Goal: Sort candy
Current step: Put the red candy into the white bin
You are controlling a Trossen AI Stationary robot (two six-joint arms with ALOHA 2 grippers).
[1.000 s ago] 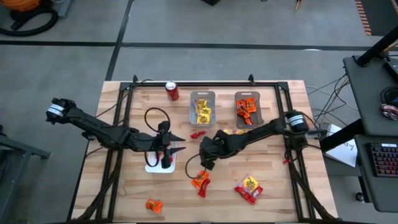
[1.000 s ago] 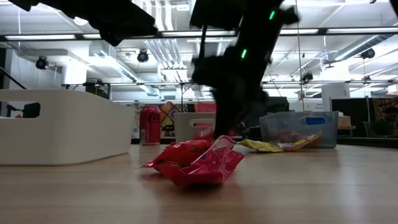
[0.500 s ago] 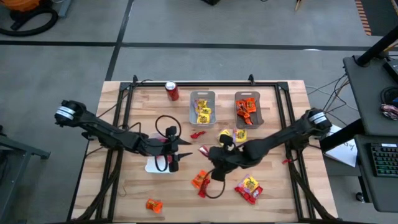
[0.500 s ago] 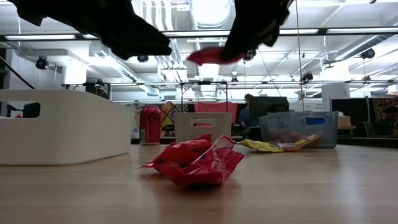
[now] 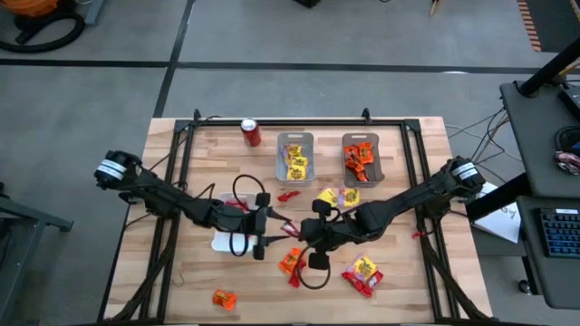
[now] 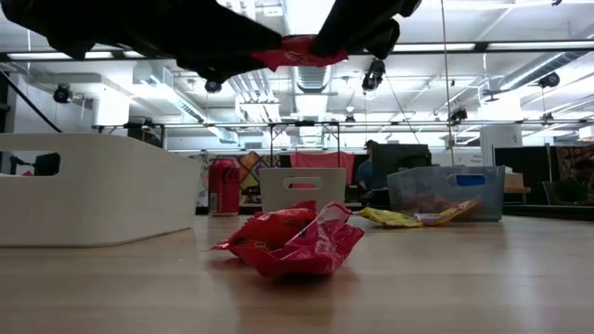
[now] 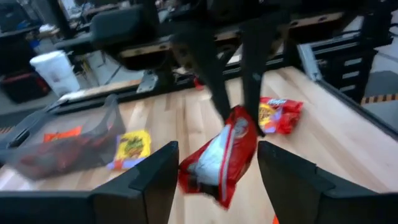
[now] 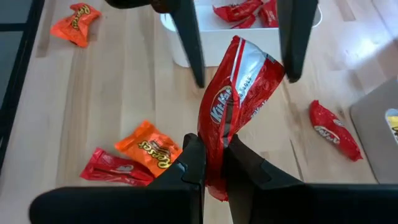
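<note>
Right gripper [image 8: 211,163] is pinching the lower end of a red packet [image 8: 239,102], fingers clamped tight on the wrapper, holding it up in the air above mid-table. I'm seeing it in the high view too, right gripper [image 5: 302,232] sitting just right of the white tray [image 5: 224,241].

Left gripper [image 7: 214,171] is facing it with fingers spread wide, one on each side of the same red packet [image 7: 221,155], not touching it as far as I can tell. In the low view the red packet [image 6: 297,51] is hanging between the two dark arms, well off the wood.

Rest of the candy, working outward:
- an orange packet [image 8: 151,149] and another red one [image 8: 115,168] are lying on the table just under the held one
- red pieces [image 8: 239,11] are lying inside the white tray
- a lone orange packet [image 5: 224,298] is sitting near the front edge
- a red-and-yellow pair [image 5: 363,272] is lying front right
- the grey bin [image 5: 294,138] is holding yellow packets, the clear bin [image 5: 362,139] next to it is holding orange ones
- yellow packets [image 5: 337,196] are lying loose in front of the bins

Red soda can [image 5: 251,132] is standing at the back, left of the grey bin.
</note>
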